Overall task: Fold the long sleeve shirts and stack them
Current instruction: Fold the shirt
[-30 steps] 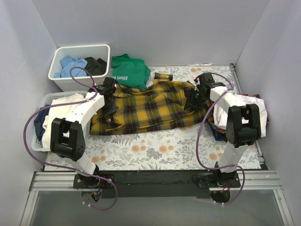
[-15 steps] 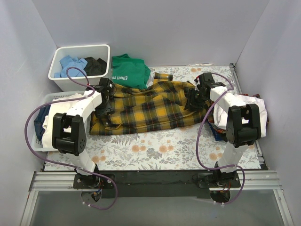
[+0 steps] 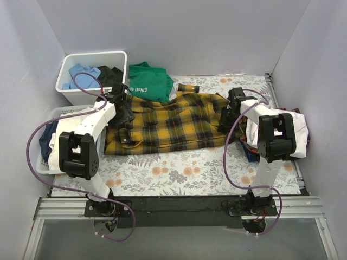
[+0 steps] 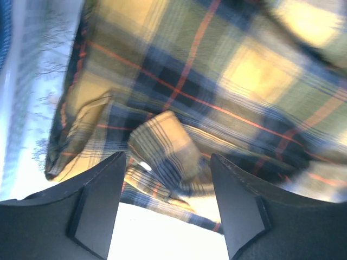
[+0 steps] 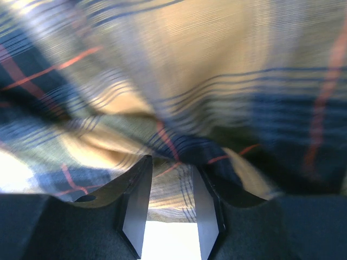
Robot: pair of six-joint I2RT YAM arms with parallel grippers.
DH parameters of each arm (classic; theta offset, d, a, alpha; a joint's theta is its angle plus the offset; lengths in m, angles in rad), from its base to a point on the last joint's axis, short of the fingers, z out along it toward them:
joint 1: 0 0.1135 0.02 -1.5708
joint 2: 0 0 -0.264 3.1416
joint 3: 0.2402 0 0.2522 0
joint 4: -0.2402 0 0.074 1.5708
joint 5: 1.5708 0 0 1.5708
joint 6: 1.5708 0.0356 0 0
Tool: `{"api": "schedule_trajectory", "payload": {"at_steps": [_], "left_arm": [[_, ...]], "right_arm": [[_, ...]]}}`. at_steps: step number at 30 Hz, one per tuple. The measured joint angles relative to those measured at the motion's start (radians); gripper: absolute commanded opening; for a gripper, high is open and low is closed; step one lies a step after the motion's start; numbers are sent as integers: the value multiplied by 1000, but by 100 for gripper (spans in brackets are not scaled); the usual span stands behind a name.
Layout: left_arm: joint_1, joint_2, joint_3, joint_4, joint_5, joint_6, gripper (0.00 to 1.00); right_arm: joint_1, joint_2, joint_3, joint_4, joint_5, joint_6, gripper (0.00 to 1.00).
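Note:
The yellow-and-black plaid long sleeve shirt [image 3: 173,122] lies spread across the middle of the table, with a cuff [image 3: 130,142] at its front left corner. My left gripper [image 3: 126,112] is over the shirt's left end. In the left wrist view it [image 4: 168,157] stands open above rumpled plaid [image 4: 162,135], holding nothing. My right gripper [image 3: 230,116] is at the shirt's right end. In the right wrist view it [image 5: 171,162] has its jaws partly apart with a fold of plaid [image 5: 173,184] between them. A bunched white garment [image 3: 298,122] lies at the right edge.
A white bin [image 3: 68,62] at the back left holds blue and black clothes. A white basket [image 3: 43,157] with more clothes stands at the left edge. A green T-shirt [image 3: 149,81] lies behind the plaid shirt. Grey walls close in on three sides.
My left gripper has opened, let go of the plaid cloth and stayed over the shirt's left end. My right gripper has come down at the shirt's right end.

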Motion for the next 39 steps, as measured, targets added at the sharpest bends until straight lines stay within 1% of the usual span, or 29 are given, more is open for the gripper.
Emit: {"api": "schedule_trajectory", "payload": {"at_steps": [5,8,10,14,17,19,22,24,31,34,39], "left_arm": [[-2,-108,-31,62,121,27,66],[-16,-195,-96,100,193,36,66],[-33,-225,-137,111,240,39,66],[-113,-214,-226,134,309,42,66],[-171,-165,-246,139,322,31,66],[-186,-131,-245,154,312,16,67],[-183,-59,-228,178,255,-8,70],[-182,-22,-211,195,219,-22,69],[-174,123,-109,212,100,-64,69],[-162,158,-109,197,67,-88,70],[-129,162,-78,152,16,-96,70]], "right_arm": [[-35,29,13,-14,33,19,42],[-42,29,21,-22,47,27,42],[-42,29,22,-23,50,30,42],[-42,29,23,-25,51,31,42],[-42,29,26,-26,51,31,42],[-42,27,26,-27,51,31,42],[-42,20,27,-28,51,30,42],[-42,11,27,-28,51,30,42],[-43,-8,27,-28,51,30,42],[-43,-8,29,-28,51,30,42],[-43,-8,32,-28,50,29,42]]}}
